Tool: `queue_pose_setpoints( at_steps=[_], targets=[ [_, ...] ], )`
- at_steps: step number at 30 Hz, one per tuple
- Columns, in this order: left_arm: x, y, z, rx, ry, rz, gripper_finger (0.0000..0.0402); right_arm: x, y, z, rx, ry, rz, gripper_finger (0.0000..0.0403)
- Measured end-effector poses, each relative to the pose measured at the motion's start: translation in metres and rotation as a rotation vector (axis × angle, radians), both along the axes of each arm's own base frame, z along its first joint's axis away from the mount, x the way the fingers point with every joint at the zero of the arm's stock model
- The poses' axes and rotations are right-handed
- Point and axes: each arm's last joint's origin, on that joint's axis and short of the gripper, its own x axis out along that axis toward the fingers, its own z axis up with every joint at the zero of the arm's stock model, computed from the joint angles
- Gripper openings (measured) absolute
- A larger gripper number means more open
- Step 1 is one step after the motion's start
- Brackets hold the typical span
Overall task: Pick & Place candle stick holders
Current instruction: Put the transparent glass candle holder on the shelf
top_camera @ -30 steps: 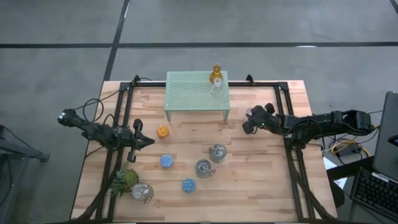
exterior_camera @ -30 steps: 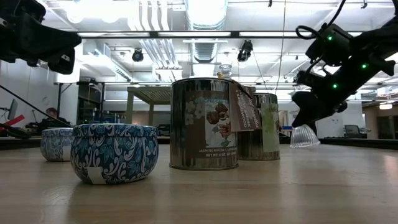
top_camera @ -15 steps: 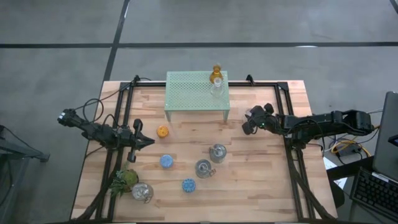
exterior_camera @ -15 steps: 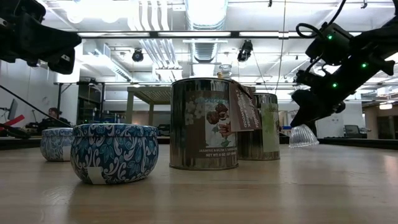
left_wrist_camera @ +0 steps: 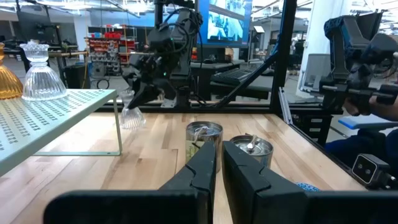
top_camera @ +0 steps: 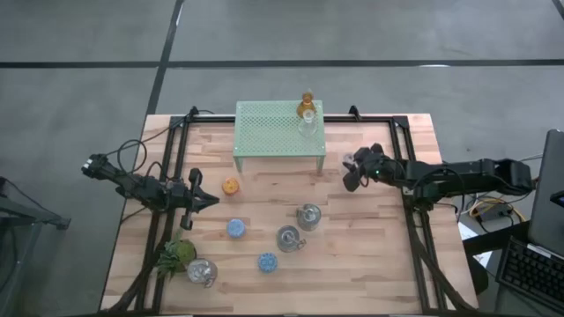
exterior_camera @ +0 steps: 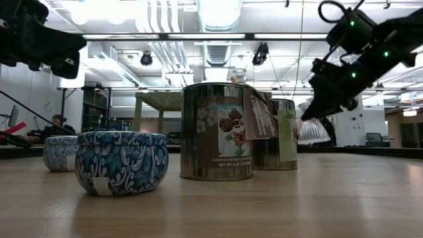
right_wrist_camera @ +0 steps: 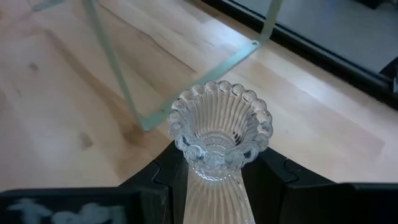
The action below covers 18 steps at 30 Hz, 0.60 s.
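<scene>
My right gripper (top_camera: 351, 173) is shut on a clear ribbed glass candle stick holder (right_wrist_camera: 219, 132), held above the table right of the pale-green mesh stand (top_camera: 278, 129); it also shows in the low view (exterior_camera: 312, 131). An amber holder (top_camera: 306, 105) and a clear glass holder (top_camera: 307, 124) stand on the stand's top. An orange holder (top_camera: 231, 186), two blue holders (top_camera: 235, 228) (top_camera: 267, 261) and three silvery ones (top_camera: 308, 216) (top_camera: 289, 238) (top_camera: 202, 272) stand on the table. My left gripper (top_camera: 211, 200) is shut and empty at the table's left. My right gripper pinches the glass holder's narrow ribbed body (right_wrist_camera: 211, 186) between its two fingers (right_wrist_camera: 163, 169), behind the flared beaded rim (right_wrist_camera: 221, 102). The fingers slant down from the table's right. The holder hangs below them, wide end down, clear of the table (exterior_camera: 312, 131).
A green leafy plant (top_camera: 176, 255) sits at the near left beside one silvery holder. Black frame rails (top_camera: 412, 220) run along both sides of the table. Bare wood lies between the stand and the silvery holders.
My right gripper has risen and gone a little toward the mesh stand with the clear glass holder, which now hangs higher above the table than before.
</scene>
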Motion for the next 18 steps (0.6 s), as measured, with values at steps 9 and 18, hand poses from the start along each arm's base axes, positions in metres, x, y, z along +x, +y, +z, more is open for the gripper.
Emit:
queue_pose_setpoints(
  at_steps=[9,18],
  targets=[
    [0.000,0.000,0.000,0.000,0.000,0.000,0.0030,0.010,0.009,0.044,-0.006,0.017,0.095,0.0114],
    [0.000,0.000,0.000,0.000,0.000,0.000,0.0030,0.023,0.020,0.102,-0.071,-0.084,0.193,0.0114]
  ],
)
